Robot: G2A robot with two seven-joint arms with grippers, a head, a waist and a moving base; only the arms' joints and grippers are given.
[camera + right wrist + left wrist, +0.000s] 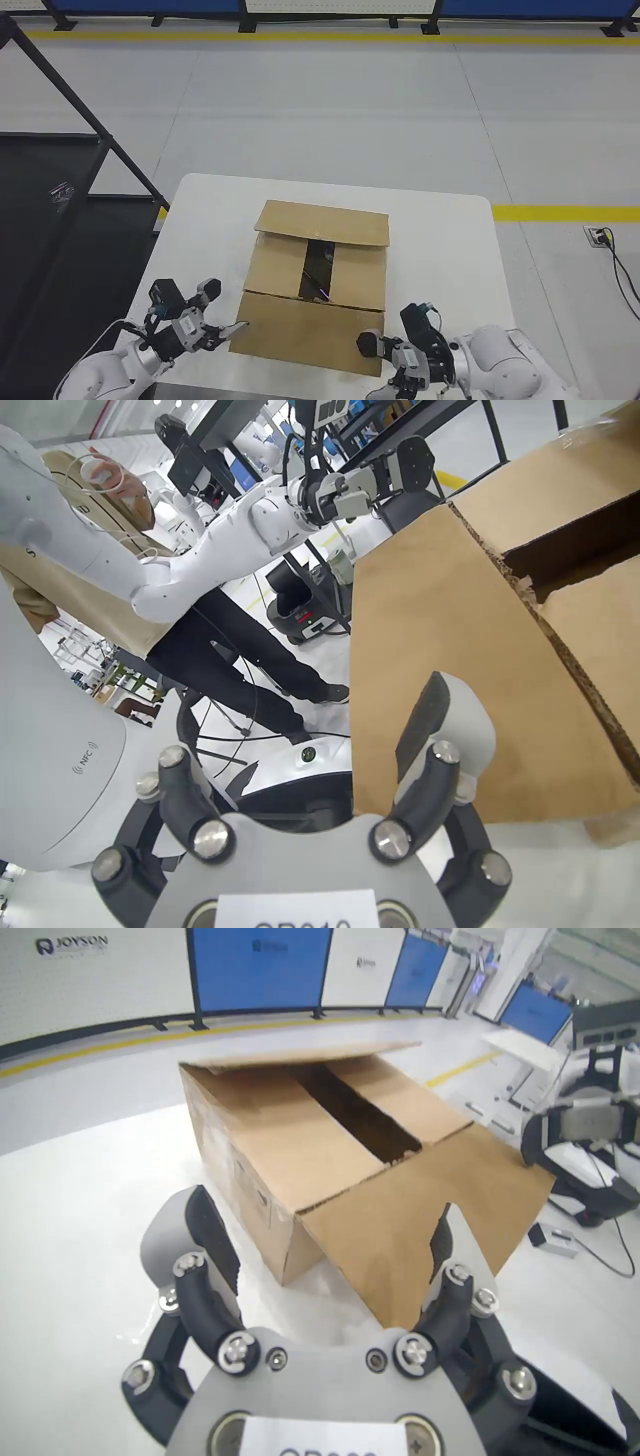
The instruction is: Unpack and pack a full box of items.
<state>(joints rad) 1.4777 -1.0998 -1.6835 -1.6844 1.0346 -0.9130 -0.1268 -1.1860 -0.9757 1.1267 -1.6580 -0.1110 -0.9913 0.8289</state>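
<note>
Nearest the robot, the left tool [224, 310] sits at the 7 o'clock corner of the cardboard box [275, 265]. Its fingers [210, 1228] are spread wide, with the corner of the near flap [300, 335] lying between them, not clamped. The right tool [375, 352] is at that flap's 5 o'clock corner, likewise spread apart, with the flap's near edge between its fingers. The near flap is folded out toward 6 o'clock. Beyond it the box stands in the middle of the white desk [440, 250], its two inner flaps folded down with a dark gap [320, 265] between them; what lies inside cannot be made out. The far flap [325, 222] is lifted along the 12 o'clock edge.
</note>
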